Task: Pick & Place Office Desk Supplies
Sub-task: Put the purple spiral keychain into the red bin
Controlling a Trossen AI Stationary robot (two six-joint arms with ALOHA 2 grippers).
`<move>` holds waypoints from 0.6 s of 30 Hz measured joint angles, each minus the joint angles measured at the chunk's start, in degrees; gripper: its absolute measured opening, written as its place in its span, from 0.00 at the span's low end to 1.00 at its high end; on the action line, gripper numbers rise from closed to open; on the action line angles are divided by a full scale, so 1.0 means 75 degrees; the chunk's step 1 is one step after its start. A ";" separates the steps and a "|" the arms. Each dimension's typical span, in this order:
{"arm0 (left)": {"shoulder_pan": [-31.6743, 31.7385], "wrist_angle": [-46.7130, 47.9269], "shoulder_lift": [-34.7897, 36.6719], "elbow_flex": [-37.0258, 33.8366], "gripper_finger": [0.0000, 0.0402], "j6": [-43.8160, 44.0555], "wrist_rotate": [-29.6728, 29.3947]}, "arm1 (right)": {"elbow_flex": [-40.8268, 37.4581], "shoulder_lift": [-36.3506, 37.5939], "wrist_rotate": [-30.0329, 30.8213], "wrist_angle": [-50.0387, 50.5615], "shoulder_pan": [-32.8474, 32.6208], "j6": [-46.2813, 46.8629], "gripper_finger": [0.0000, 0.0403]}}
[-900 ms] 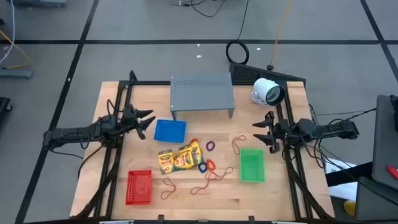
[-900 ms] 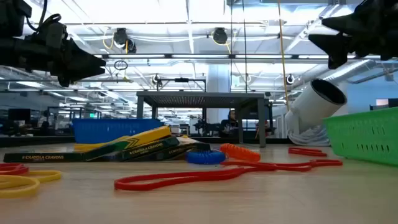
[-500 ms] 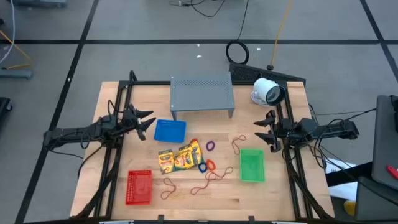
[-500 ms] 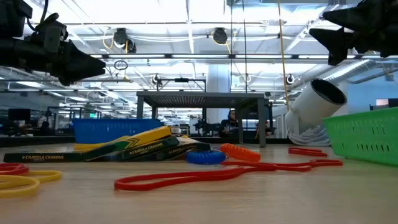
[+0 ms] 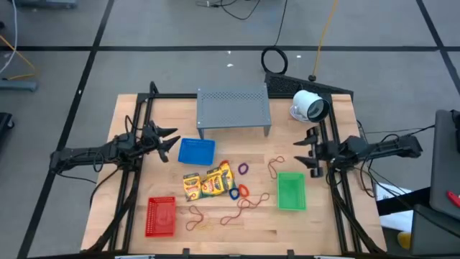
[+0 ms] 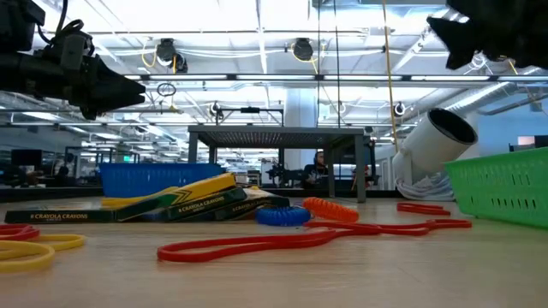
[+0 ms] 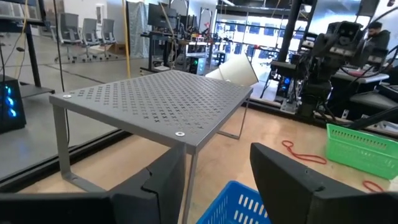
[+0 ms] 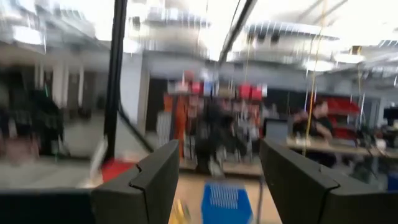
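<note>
From the high view I have both arms over the side rails of the desk point(image 5: 309, 223), the left still and the right rising, and neither is carrying anything. My left hand point(image 5: 169, 139) hovers near the desk's left edge with its fingers parted around an empty gap, and the blue basket point(image 5: 196, 152) lies just beside it toward the desk's middle, its long side running left to right. In the left wrist view the basket's rim shows right between my fingers, with the grey perforated stand point(image 5: 233, 108) beyond it by the far edge. My right hand point(image 5: 310, 151) is rising near the right edge, part open and empty, with the green basket point(image 5: 291, 191) just nearer the front edge from it, long axis front to back. The crayon packs point(image 5: 208, 181) lie in the middle of the desk, slanted, closer to the left hand than the right. The small purple point(image 5: 243, 169), blue point(image 5: 233, 193) and orange point(image 5: 244, 191) loops sit between the packs and the green basket. The red basket point(image 5: 161, 216) is at the front-left corner. I judge the left arm best placed for the packs, reaching inward and toward the front edge past the blue basket.
</note>
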State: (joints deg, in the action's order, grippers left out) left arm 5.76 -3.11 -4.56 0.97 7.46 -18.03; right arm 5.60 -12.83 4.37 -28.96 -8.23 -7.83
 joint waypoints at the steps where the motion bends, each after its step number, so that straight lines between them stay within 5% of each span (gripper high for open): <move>1: 0.0000 0.0000 0.0000 0.0000 0.46 -0.0002 -0.0002 | 0.0203 -0.0287 0.0001 0.0153 0.0000 -0.0129 0.53; 6: 0.0000 0.0005 0.0000 0.0000 0.46 -0.0125 -0.0110 | 0.1484 -0.1852 0.0201 0.0464 0.0003 -0.0748 0.53; 18: 0.0009 0.0028 -0.0003 0.0000 0.46 -0.0413 -0.0178 | 0.5262 -0.5152 0.0644 0.3508 0.0618 -0.1153 0.53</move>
State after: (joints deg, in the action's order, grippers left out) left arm 5.82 -2.90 -4.58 0.97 4.37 -19.36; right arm 45.07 -51.47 9.20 -2.65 -3.60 -16.48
